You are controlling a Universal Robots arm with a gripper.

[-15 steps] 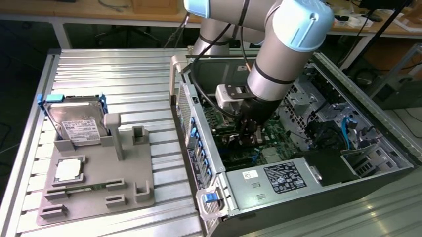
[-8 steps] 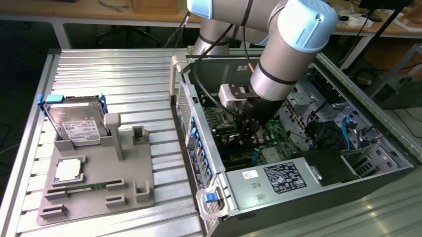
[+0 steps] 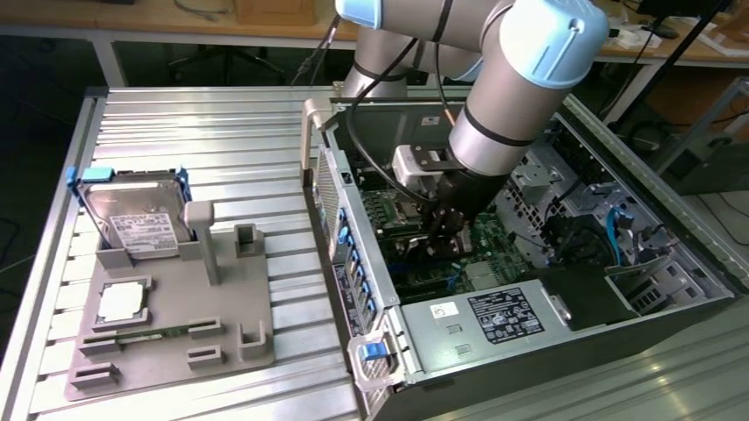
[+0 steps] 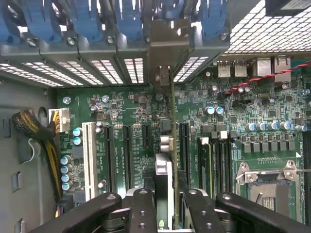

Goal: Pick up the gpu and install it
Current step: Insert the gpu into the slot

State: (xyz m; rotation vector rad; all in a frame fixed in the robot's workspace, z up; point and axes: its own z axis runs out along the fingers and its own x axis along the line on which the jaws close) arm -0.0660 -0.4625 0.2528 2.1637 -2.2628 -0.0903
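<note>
Ribbed metal table (image 3: 210, 132) with open computer case (image 3: 655, 289); pincer (image 4: 165, 204) clamping gpu (image 4: 164, 177) edge-on over motherboard (image 4: 131, 141).

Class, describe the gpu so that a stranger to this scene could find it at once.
Start at the open computer case on the exterior view's right and follow the arm down into it. Between the fingers of the gripper the gpu stands edge-on above the motherboard. Unlike the fixed parts around it, it is a thin upright card ending in a metal bracket.
</note>
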